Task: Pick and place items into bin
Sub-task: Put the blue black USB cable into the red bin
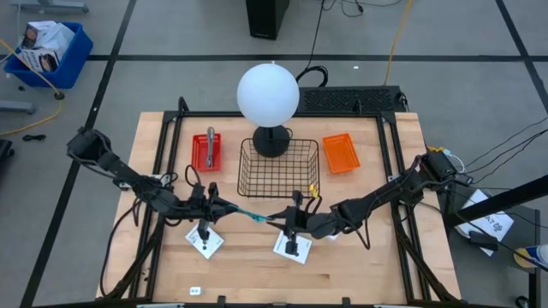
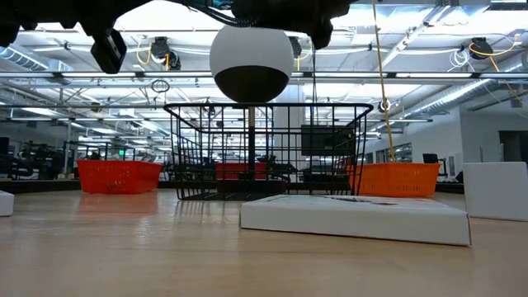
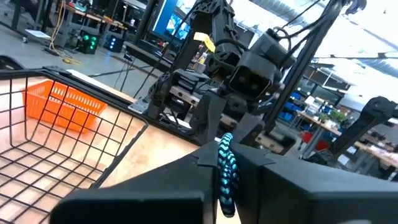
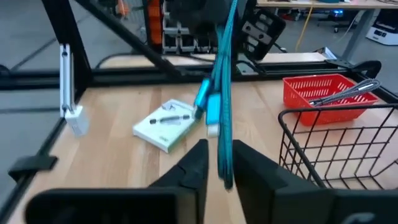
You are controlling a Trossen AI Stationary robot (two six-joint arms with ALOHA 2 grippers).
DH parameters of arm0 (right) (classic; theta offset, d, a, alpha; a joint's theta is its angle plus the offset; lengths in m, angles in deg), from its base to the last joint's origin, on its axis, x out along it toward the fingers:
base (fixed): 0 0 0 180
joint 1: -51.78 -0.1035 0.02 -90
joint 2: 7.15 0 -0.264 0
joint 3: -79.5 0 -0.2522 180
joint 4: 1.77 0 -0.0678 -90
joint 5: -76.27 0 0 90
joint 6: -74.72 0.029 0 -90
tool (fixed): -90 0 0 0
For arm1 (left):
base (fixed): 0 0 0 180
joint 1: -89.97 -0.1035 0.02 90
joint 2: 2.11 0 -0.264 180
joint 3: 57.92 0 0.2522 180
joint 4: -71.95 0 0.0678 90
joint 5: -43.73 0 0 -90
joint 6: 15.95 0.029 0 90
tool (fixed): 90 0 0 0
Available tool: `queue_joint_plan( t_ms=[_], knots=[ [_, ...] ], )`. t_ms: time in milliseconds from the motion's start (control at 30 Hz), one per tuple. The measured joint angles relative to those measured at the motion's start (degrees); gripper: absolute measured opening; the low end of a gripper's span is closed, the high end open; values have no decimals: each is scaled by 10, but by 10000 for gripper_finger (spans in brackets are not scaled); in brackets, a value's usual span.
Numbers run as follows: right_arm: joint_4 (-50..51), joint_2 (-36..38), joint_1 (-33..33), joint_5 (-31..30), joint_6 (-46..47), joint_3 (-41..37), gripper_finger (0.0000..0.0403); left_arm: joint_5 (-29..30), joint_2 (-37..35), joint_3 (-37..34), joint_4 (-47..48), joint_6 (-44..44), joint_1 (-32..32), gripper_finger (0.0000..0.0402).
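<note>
A teal braided cord (image 1: 257, 215) runs level between my two grippers, clear of the table, just in front of the black wire basket (image 1: 278, 167). My left gripper (image 1: 233, 208) is shut on its left end and my right gripper (image 1: 278, 219) is opening around its right end. Two white square cards with dark marks (image 1: 205, 241) (image 1: 291, 246) lie flat on the table below the grippers. A tiny white cube (image 1: 194, 291) sits near the table's near edge. A grey metal tool (image 1: 211, 144) lies in the red bin (image 1: 206, 152). My left gripper pinches the cord's end (image 3: 225, 177) between its two fingers, coming level from the table's left, fingers along the cord. The cord is lifted clear. My right gripper is opening its two fingers around the other end (image 4: 222, 152), level from the table's right. The strands and a light-blue plug (image 4: 210, 112) run on toward the left gripper.
The white globe lamp (image 1: 268, 94) stands behind the basket on a black foot. An orange bin (image 1: 341, 152) sits right of the basket. Bare wood lies along the table's near edge. In the low view a white card (image 2: 355, 216) lies flat in front of the basket (image 2: 268, 153).
</note>
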Motion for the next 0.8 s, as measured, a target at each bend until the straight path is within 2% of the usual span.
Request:
queue_joint_plan(
  t_ms=[200, 367, 467, 667, 800],
  knots=[
    [53, 0, -22, 1, -5, 0, 121, 44, -27, 0, 22, 5, 12, 14],
    [68, 0, -45, 1, -5, 0, 143, 87, -73, 0, 72, 4, 25, 25],
    [70, 0, -57, 1, -2, 0, 146, 121, -110, 0, 112, 5, 37, 29],
    [76, 0, -83, 1, 13, 0, 141, 212, -210, 0, 242, -5, 57, 13],
    [78, 0, -102, 2, 8, 0, 140, 251, -288, 0, 310, -17, 61, 26]
  ],
)
